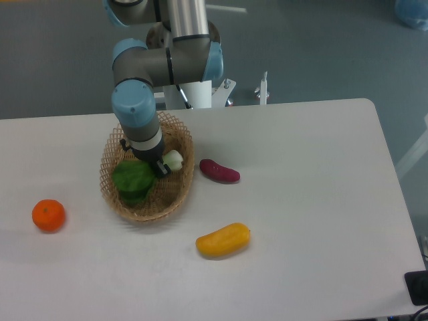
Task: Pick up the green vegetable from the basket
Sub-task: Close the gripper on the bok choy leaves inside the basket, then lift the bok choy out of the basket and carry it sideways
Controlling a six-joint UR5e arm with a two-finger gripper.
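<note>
1 arm on my screen, its gripper (156, 164) down inside the basket (179, 194), clamped on the green vegetable (134, 180) where leaves meet stalk. Leaves hang to the left of the gripper; the white stalk pokes out to its right. I cannot tell whether the vegetable touches the basket floor. 1 purple oblong vegetable (219, 171) lies on the worktop (314, 200) just right of the basket. 1 yellow-orange oblong vegetable (223, 240) lies nearer the front edge. 1 orange fruit (48, 215) sits well left of the basket.
</note>
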